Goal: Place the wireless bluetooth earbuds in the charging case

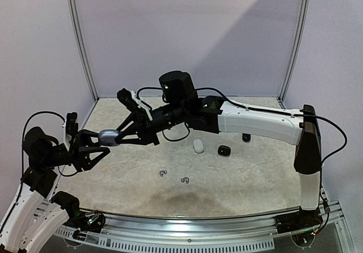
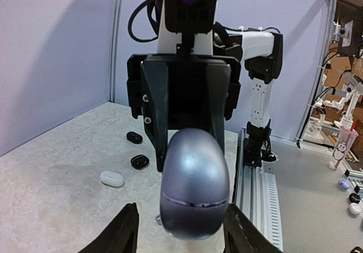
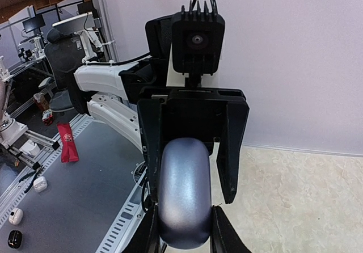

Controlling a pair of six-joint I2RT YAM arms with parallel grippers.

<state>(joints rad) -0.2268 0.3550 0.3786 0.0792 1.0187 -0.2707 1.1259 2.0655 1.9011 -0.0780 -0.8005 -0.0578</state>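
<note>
- The silvery-grey charging case [image 2: 194,185] is hanging in the air over the left part of the table [image 1: 255,179]. Its lid is shut along the seam, so anything inside is hidden.
- The right gripper [image 3: 182,233] is clamping the case, one finger pressing on each flank.
- The left gripper [image 2: 181,239] is gaping wide, its fingers straddling the case's free end. I cannot tell whether they are touching it.
- Two silvery earbuds [image 1: 163,173] are lying on the table, nearer than the grippers and to their right, well apart from both.
- A white case [image 1: 198,146] and two black cases [image 1: 224,150] are sitting farther right.
</note>
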